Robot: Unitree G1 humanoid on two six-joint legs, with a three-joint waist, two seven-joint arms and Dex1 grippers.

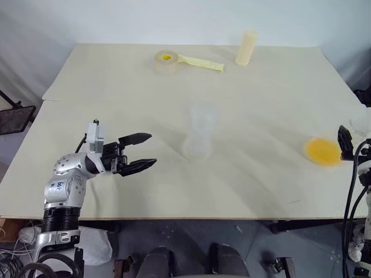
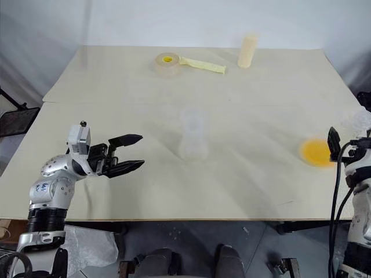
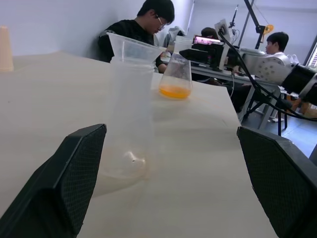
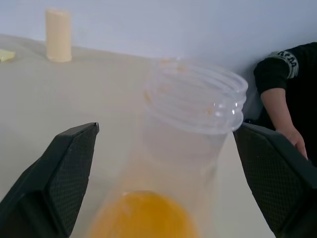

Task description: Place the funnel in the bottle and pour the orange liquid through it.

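Left end effector (image 1: pixel 139 153) over the tabletop's (image 1: pixel 249 191) left-middle, fingers spread wide, empty, aimed at the bottle (image 1: pixel 198 138). Bottle stands mid-tabletop with the funnel (image 3: pixel 132 46) seated in its neck. Right end effector (image 4: pixel 168 163) at the right edge, fingers wide on either side of the clear vessel (image 4: pixel 190 129) holding the orange liquid (image 1: pixel 323 151); contact unclear. Tape roll (image 1: pixel 166 61) and cream cylinder (image 1: pixel 246 48) near the far edge.
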